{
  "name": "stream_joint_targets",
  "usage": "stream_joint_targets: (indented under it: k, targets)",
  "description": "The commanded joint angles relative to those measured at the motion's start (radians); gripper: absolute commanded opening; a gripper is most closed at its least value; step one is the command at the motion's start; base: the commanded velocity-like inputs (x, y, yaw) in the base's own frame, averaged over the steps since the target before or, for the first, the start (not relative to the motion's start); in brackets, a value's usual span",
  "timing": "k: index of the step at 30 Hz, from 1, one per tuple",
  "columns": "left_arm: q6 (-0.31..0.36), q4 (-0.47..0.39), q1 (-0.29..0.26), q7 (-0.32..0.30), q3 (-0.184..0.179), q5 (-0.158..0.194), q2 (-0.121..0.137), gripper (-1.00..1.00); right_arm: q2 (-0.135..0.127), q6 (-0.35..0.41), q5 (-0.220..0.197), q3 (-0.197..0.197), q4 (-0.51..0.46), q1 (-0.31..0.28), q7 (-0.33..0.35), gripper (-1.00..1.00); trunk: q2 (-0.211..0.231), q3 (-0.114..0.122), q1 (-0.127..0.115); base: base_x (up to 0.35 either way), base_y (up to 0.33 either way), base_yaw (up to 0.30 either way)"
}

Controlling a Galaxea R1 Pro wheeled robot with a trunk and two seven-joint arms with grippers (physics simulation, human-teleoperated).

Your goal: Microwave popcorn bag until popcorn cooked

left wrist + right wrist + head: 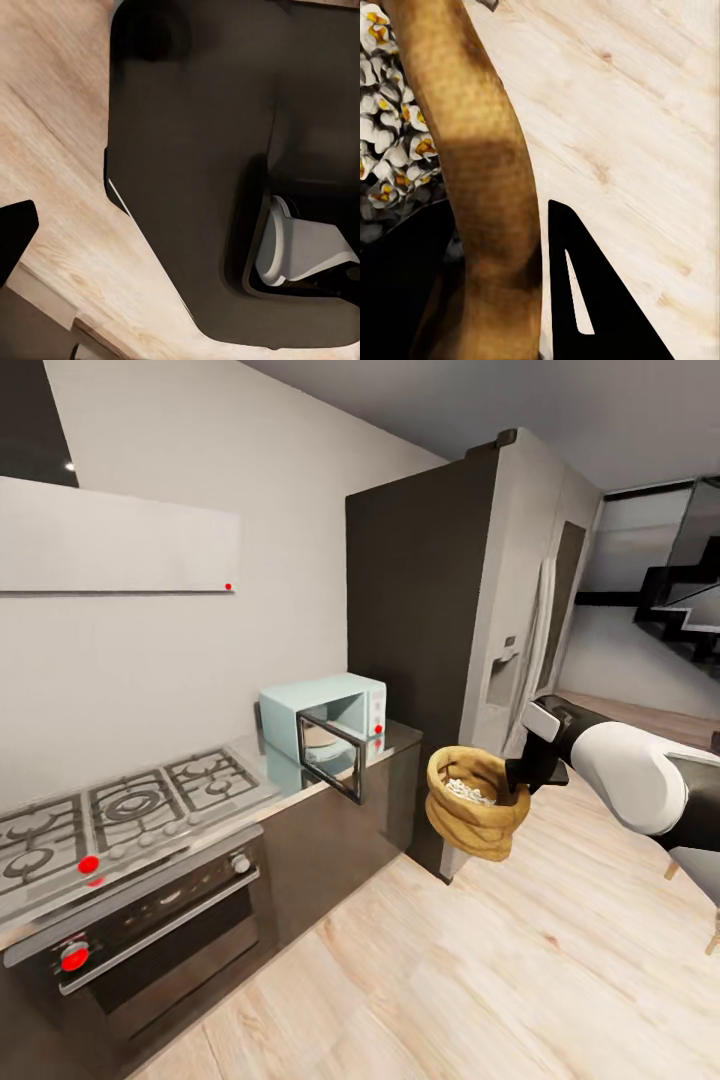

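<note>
Tan-orange and wrinkled, the popcorn bag (477, 803) is being held above the wooden floor (450, 980) by the right gripper (517, 778), whose jaws are pinching the bag's rolled rim. Whitish popcorn (468, 790) is being carried inside. The mint-blue microwave (325, 720) is being kept open-doored on the countertop (395, 738), well apart. The left gripper's jaw state cannot be told
</note>
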Motion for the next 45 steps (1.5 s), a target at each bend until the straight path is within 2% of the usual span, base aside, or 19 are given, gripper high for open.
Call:
stream_joint_targets:
  k: [1,18,21,23,25,27,30,45]
  targets:
    - [-0.001,-0.001,0.000,0.000,0.007,0.001,0.000,1.00,-0.001,-0.001,-0.004,-0.008,0.002,-0.001,-0.010,-1.00,-0.002,-0.002,0.001,0.237,-0.268,0.042]
    - [-0.001,-0.001,0.000,0.000,0.006,0.001,0.000,1.00,-0.001,-0.002,-0.004,-0.009,0.003,-0.001,-0.010,-1.00,-0.002,-0.002,0.001,0.241,-0.267,0.168]
    - [-0.006,-0.001,0.000,0.001,0.008,0.001,0.014,1.00,-0.001,-0.002,-0.004,-0.008,0.002,-0.001,-0.010,-1.00,-0.002,-0.002,0.001,0.241,-0.267,0.199]
    - [-0.005,-0.001,0.000,0.002,0.010,0.001,0.039,1.00,-0.001,-0.002,-0.004,-0.008,0.002,-0.001,-0.010,-1.00,-0.002,-0.002,0.001,0.241,-0.267,0.164]
    - [0.002,0.001,0.000,0.003,0.016,0.002,0.076,1.00,-0.001,-0.002,-0.004,-0.009,0.002,-0.001,-0.009,-1.00,-0.002,-0.002,0.001,0.241,-0.267,0.144]
    - [0.008,0.002,0.000,0.003,0.031,0.002,0.091,1.00,-0.001,-0.002,-0.004,-0.009,0.002,0.000,-0.010,-1.00,-0.002,-0.002,0.001,0.241,-0.267,0.136]
    - [0.011,0.003,0.000,0.003,0.036,0.002,0.104,1.00,-0.001,-0.002,-0.004,-0.009,0.003,0.001,-0.010,-1.00,-0.002,-0.002,0.001,0.242,-0.266,0.139]
    - [0.018,0.005,0.000,0.002,0.035,0.002,0.104,1.00,-0.001,-0.002,-0.004,-0.009,0.002,0.006,-0.009,-1.00,-0.002,-0.002,0.001,0.217,-0.237,0.238]
